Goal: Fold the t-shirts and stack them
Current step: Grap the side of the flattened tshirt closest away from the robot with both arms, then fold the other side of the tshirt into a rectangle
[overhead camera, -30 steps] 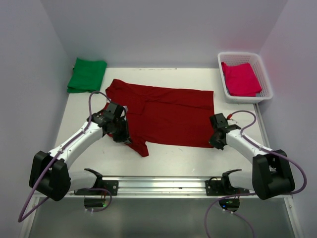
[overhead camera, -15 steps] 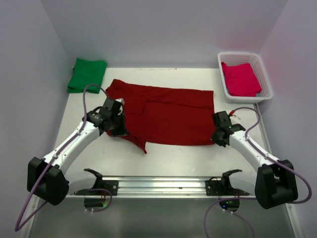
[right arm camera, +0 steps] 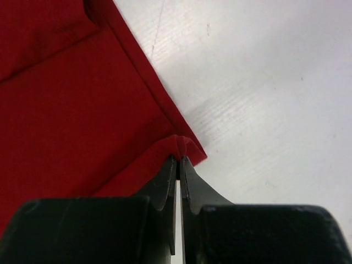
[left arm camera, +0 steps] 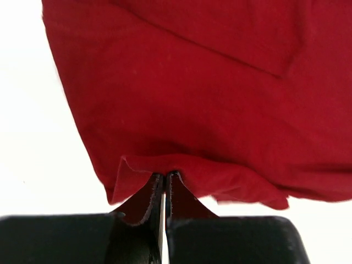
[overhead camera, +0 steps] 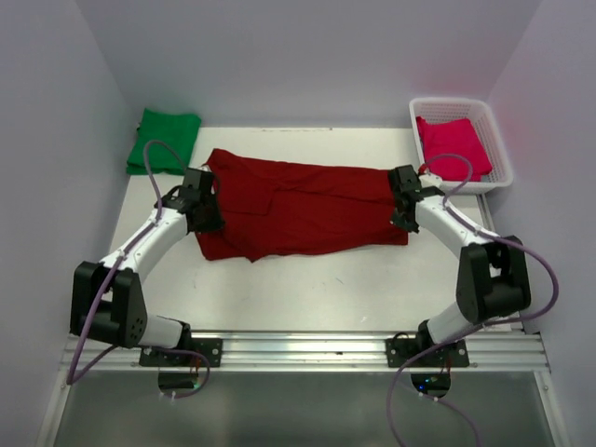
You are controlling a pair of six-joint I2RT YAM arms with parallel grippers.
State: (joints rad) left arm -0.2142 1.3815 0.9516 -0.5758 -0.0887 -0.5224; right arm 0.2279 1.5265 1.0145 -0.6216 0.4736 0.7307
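Nearest me, along the bottom of the overhead view, a metal rail ran across the front of the white table. Above it, in the middle of the frame, the dark maroon t-shirt lay spread sideways on the table, its lower-left part rumpled.

The left gripper sat at the shirt's left end, clamped tight on a pinch of the maroon cloth. Its wrist view showed the fingertips pressed together with the hem bunched up at them. The right gripper sat at the shirt's right end, likewise squeezed closed on the fabric, and its own wrist view showed a small ridge of the corner puckered at its tips.

Farther back, in the upper left of the frame, the bright green t-shirt lay folded at the table's far corner. In the upper right, the pinkish-red t-shirt lay folded inside a white lattice basket.
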